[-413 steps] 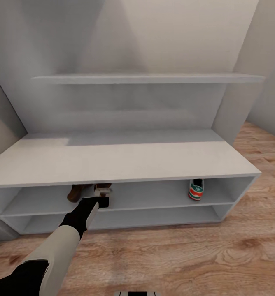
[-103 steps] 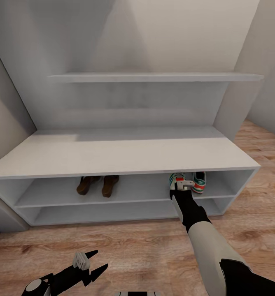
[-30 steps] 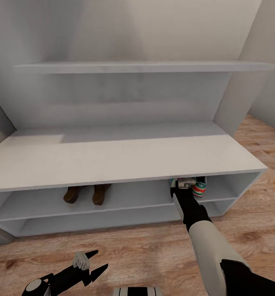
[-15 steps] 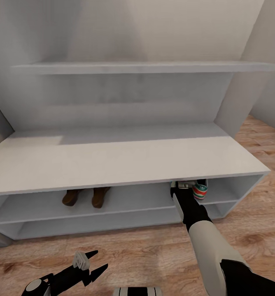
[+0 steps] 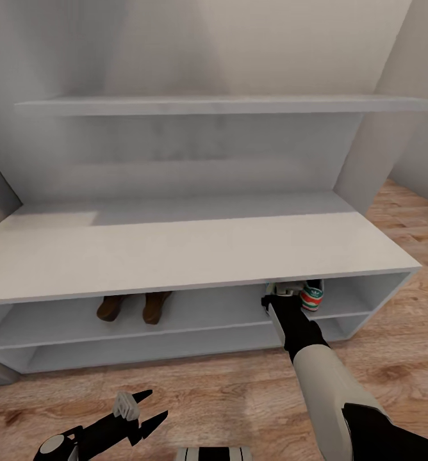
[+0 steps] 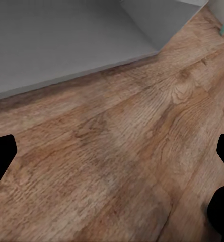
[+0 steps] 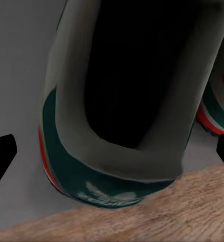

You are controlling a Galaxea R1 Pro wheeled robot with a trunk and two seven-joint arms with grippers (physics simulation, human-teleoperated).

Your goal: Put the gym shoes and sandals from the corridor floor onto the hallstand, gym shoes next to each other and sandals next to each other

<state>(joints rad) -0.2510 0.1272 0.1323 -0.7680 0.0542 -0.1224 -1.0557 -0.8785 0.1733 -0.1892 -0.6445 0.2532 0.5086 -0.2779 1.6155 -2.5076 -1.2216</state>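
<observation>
Reaching into the hallstand's [image 5: 195, 253] upper compartment at lower right of the head view, the right gripper [image 5: 283, 291] sits at a gym shoe [image 7: 117, 126] beside its partner [image 5: 312, 296]. Whether its fingers clamp the shoe I cannot tell. Pulling back carelessly could drag the heel, at the shelf's front edge, onto the corridor floor [image 5: 239, 390]. White upper, green collar, red heel trim. The two sandals [image 5: 132, 306] stand together, lower centre-left. The left gripper [image 5: 140, 410] hangs spread wide, empty.
</observation>
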